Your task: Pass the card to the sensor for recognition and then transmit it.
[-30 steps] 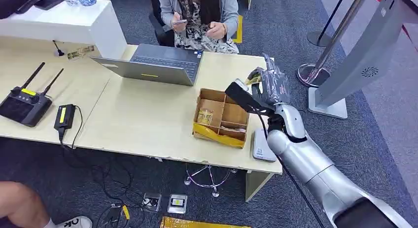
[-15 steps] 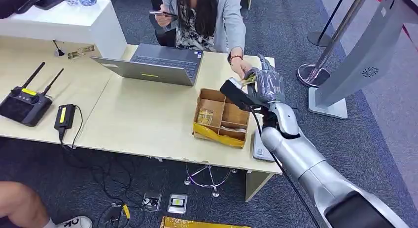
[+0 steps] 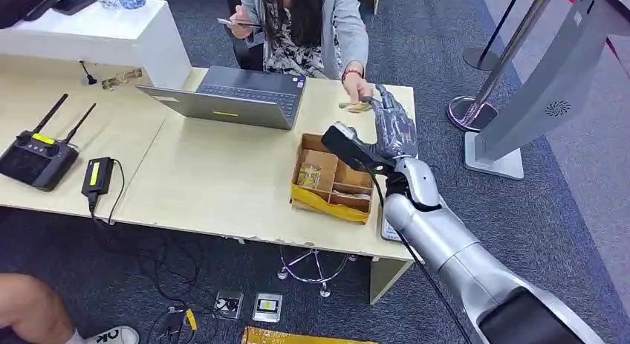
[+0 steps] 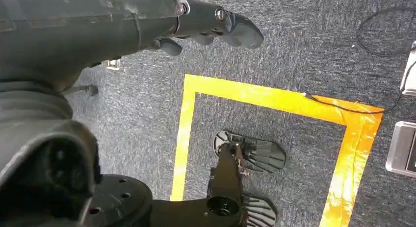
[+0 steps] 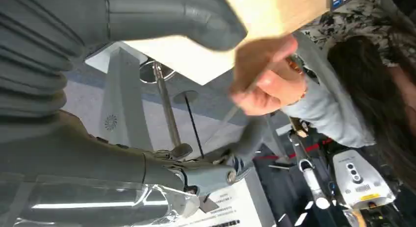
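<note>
My right hand (image 3: 391, 126) is raised over the table's far right corner, fingers spread, thumb (image 5: 196, 16) well apart from the darker fingers (image 5: 230, 161). A person's hand (image 3: 358, 90) pinches the small yellowish card (image 3: 351, 105) just beyond my fingertips; in the right wrist view the card (image 5: 230, 116) shows edge-on and blurred, running from the person's hand (image 5: 262, 85) toward my fingers. A white sensor pad (image 3: 387, 226) lies at the table's near right edge, mostly behind my forearm. My left hand (image 4: 211, 26) hangs over the carpet, holding nothing.
A cardboard box (image 3: 332, 179) with compartments sits under my right wrist. A laptop (image 3: 238, 97) lies in front of the seated person. A remote controller (image 3: 37, 154) and a charger (image 3: 96, 174) lie at the left. A grey kiosk (image 3: 550, 84) and a stanchion (image 3: 475, 110) stand right of the table.
My right hand has moved forward and left toward the person. The person's hand reached in, took hold of the card and drew it off my fingers.
</note>
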Robot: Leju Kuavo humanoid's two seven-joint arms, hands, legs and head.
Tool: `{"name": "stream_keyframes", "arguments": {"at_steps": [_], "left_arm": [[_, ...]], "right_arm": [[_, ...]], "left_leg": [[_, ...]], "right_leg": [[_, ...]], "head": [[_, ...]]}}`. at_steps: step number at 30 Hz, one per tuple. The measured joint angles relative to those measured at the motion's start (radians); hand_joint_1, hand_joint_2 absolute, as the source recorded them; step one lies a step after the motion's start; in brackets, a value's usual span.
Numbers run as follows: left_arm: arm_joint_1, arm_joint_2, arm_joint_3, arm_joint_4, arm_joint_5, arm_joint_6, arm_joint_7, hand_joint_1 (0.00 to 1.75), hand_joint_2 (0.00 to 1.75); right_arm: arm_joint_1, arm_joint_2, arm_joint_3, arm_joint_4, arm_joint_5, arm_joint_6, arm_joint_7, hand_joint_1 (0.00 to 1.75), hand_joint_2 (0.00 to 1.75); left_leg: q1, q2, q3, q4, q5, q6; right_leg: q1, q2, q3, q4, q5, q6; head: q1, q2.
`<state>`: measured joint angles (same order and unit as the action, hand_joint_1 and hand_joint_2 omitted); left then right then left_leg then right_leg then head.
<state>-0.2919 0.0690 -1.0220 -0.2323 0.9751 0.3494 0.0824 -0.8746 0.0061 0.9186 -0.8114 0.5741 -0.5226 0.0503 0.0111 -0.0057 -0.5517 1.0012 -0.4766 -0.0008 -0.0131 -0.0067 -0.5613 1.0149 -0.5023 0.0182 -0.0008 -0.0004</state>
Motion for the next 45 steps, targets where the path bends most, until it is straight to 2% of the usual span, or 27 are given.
{"name": "stream_keyframes", "arguments": {"at_steps": [7,10,12,14,17,21,25,30,31,34,36,45], "left_arm": [[-0.001,0.000,-0.008,0.000,-0.026,-0.003,0.013,0.00,0.00],[-0.001,-0.001,-0.008,0.000,-0.018,-0.003,0.012,0.00,0.00],[-0.001,-0.001,-0.008,0.000,-0.013,-0.003,0.008,0.00,0.00],[0.000,0.000,-0.009,0.000,-0.004,-0.003,0.002,0.00,0.00],[0.005,0.005,-0.009,0.000,0.003,-0.003,0.002,0.00,0.00],[0.012,0.010,-0.009,0.000,0.017,-0.001,-0.014,0.00,0.00],[0.016,0.011,-0.009,0.000,0.003,-0.011,-0.007,0.00,0.00],[0.016,0.010,-0.009,0.000,0.008,-0.006,-0.004,0.00,0.00],[0.016,0.010,-0.009,0.000,0.013,-0.002,-0.008,0.00,0.00],[0.019,0.013,-0.009,0.000,0.016,0.001,-0.009,0.00,0.00],[0.020,0.015,-0.009,0.000,0.025,0.005,-0.016,0.00,0.00],[0.028,0.015,-0.008,0.000,0.047,0.018,-0.025,0.00,0.00]], "right_arm": [[-0.008,0.016,0.000,0.015,0.073,-0.030,0.011,0.00,0.00],[-0.007,0.017,0.000,0.013,0.122,-0.027,0.045,0.00,0.00],[-0.001,0.011,0.000,-0.007,0.150,0.007,0.091,0.00,0.00],[0.016,-0.008,0.000,-0.054,0.156,0.071,0.158,0.00,0.00],[0.033,-0.035,-0.007,-0.113,0.097,0.147,0.231,0.00,0.00],[0.053,-0.085,-0.020,-0.202,0.111,0.186,0.304,0.00,0.00],[0.089,-0.155,-0.045,-0.310,0.242,0.208,0.428,0.00,0.00],[0.132,-0.219,-0.077,-0.414,0.283,0.225,0.446,0.00,0.00],[0.150,-0.229,-0.084,-0.441,0.301,0.218,0.446,0.00,1.75],[0.216,-0.248,-0.109,-0.515,0.360,0.166,0.446,0.00,1.75],[0.257,-0.256,-0.119,-0.555,0.373,0.155,0.444,0.00,1.75],[0.409,-0.248,-0.106,-0.652,0.415,0.198,0.430,0.00,1.75]], "left_leg": [[0.000,0.000,0.000,0.000,0.000,0.000],[0.000,0.000,0.000,0.000,0.000,0.000],[0.000,0.000,0.000,0.000,0.000,0.000],[0.000,0.000,0.000,0.000,0.000,0.000],[0.000,0.000,0.000,0.000,0.000,0.000],[0.000,0.002,0.000,0.000,0.000,0.000],[0.000,0.001,0.000,0.000,0.000,0.000],[0.000,0.003,0.001,0.000,-0.001,-0.001],[0.000,0.003,0.001,0.000,-0.001,-0.001],[0.000,0.002,0.000,0.000,-0.001,-0.001],[0.000,0.003,0.000,0.000,-0.001,-0.001],[0.001,0.002,0.000,0.000,-0.001,-0.002]], "right_leg": [[0.000,0.000,0.000,0.000,0.000,0.000],[0.000,0.000,0.000,0.000,0.000,0.000],[0.000,0.001,0.000,0.000,0.000,0.000],[0.000,0.000,0.000,0.000,0.000,0.000],[0.000,0.001,-0.001,0.000,0.000,0.000],[0.000,0.001,-0.001,0.000,0.000,0.000],[0.000,0.001,-0.001,0.000,0.000,0.000],[0.000,0.002,-0.001,0.000,0.000,0.000],[0.000,0.002,-0.001,0.000,0.000,0.000],[0.000,0.002,-0.001,0.000,0.000,0.000],[0.000,0.002,-0.001,0.000,0.000,0.000],[0.000,0.002,-0.001,0.000,0.000,-0.001]], "head": [[0.000,0.000],[0.000,0.000],[0.000,0.000],[0.000,0.000],[0.000,0.000],[0.000,0.000],[0.000,0.000],[0.000,0.000],[0.000,0.000],[0.000,0.000],[0.000,0.000],[0.000,0.000]]}}
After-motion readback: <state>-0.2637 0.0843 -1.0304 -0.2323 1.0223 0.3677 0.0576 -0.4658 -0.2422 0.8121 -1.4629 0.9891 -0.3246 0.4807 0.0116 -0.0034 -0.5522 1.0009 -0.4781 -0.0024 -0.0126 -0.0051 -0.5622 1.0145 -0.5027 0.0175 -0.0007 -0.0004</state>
